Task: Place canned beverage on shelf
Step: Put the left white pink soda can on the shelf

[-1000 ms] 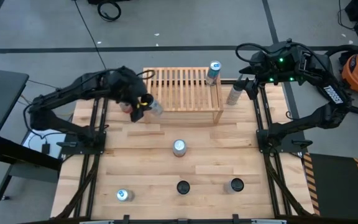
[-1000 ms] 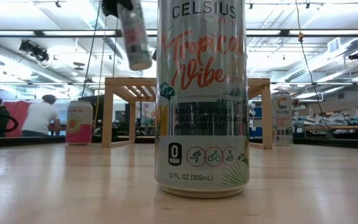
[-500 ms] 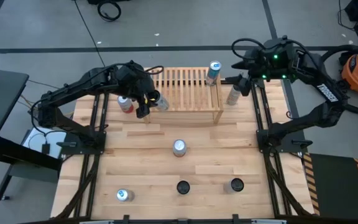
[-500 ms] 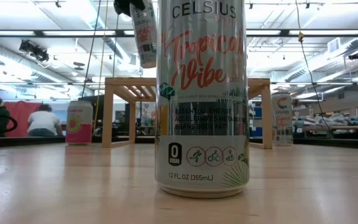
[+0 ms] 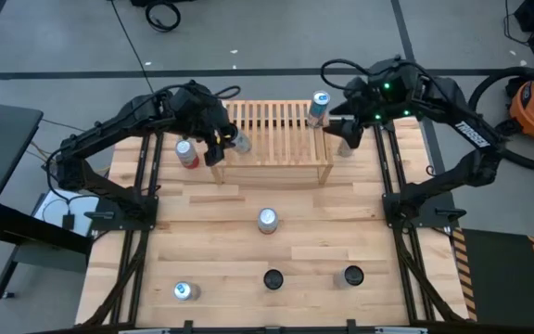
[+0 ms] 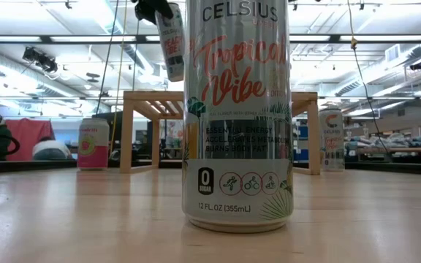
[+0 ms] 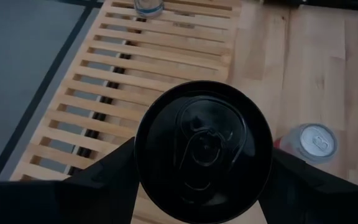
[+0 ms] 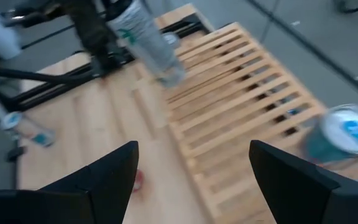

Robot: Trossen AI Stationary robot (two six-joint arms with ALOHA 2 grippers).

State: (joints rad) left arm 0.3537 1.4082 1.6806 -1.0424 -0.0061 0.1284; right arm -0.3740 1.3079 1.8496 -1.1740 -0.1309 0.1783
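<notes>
Black-topped can point(image 7: 202, 148) in left hand point(image 7: 204, 186) above slatted shelf point(image 7: 129, 74)

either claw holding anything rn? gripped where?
The left claw holds a can by its sides, near the top, above the shelf. The right claw is open and holds nothing.

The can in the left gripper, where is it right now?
In the high view the can hangs in the left gripper over the left end of the shelf, above the slats, with a red can standing on the table just left of it.
</notes>
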